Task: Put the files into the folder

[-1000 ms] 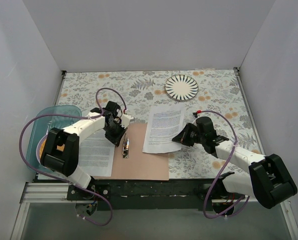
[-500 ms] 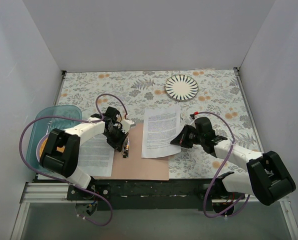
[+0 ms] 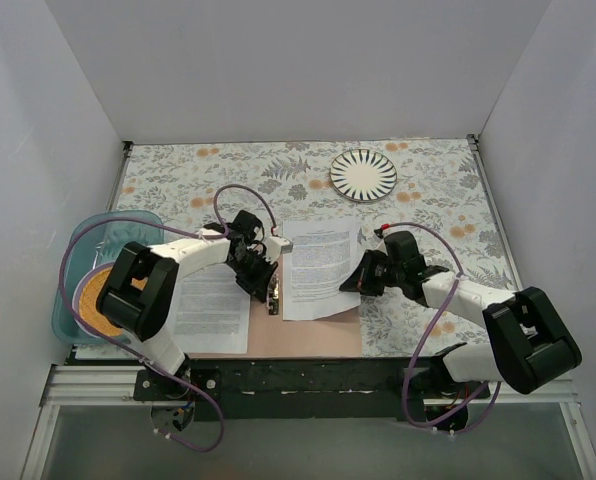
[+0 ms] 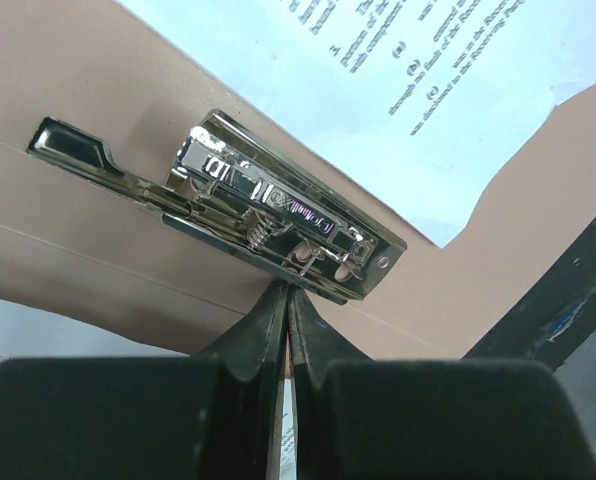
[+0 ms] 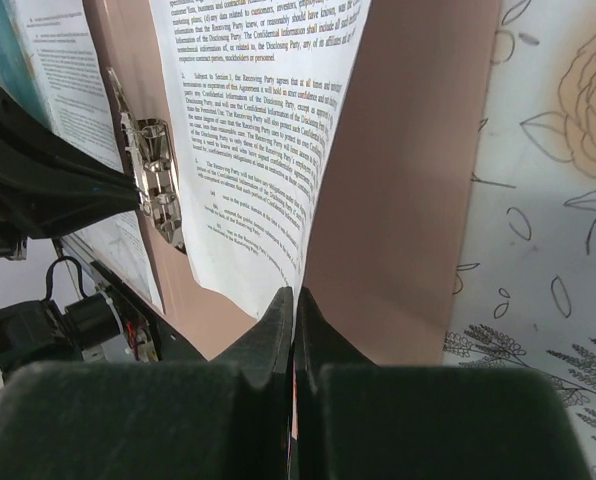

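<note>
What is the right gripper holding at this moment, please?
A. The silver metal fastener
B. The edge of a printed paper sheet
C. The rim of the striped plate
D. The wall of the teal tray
B: in the right wrist view the right gripper is closed on the near edge of the printed sheet, with the brown folder beneath it.

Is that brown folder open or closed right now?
Open. The folder lies spread flat, metal clip exposed along its spine, left sheet and right sheet over its halves.
</note>
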Motion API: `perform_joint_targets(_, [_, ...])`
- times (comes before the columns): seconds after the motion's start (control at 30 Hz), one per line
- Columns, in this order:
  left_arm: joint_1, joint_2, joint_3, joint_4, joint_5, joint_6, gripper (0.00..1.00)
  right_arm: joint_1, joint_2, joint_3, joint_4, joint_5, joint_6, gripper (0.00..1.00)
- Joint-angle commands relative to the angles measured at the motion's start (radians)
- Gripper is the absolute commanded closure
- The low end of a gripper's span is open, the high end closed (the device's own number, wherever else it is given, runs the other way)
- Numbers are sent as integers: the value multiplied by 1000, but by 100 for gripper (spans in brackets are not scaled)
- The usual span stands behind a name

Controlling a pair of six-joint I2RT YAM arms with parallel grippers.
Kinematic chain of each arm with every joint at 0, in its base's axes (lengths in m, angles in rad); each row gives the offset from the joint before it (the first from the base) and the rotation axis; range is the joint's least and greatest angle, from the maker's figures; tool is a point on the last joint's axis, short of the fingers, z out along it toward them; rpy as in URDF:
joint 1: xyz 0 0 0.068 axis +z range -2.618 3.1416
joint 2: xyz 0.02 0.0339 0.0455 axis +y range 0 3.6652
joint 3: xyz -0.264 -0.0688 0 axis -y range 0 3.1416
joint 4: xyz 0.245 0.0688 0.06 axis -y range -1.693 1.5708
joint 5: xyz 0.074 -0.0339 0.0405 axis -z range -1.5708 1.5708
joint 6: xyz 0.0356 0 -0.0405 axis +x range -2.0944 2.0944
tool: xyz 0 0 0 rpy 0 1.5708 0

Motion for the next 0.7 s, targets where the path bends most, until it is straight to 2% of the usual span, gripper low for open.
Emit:
perform_joint_targets(0.0, [-36,60,46,53,-12,-33,100,-29,14,54,-27,-13,-59,99])
perform_joint_targets(0.23, [-59,109,93,90,-24,-76,100,-125,26,51,-42,-70,-108,99])
perform_joint_targets(0.67, [-61,129,103,119,-50,-108,100,-136,141,13,8,-194,-96,99])
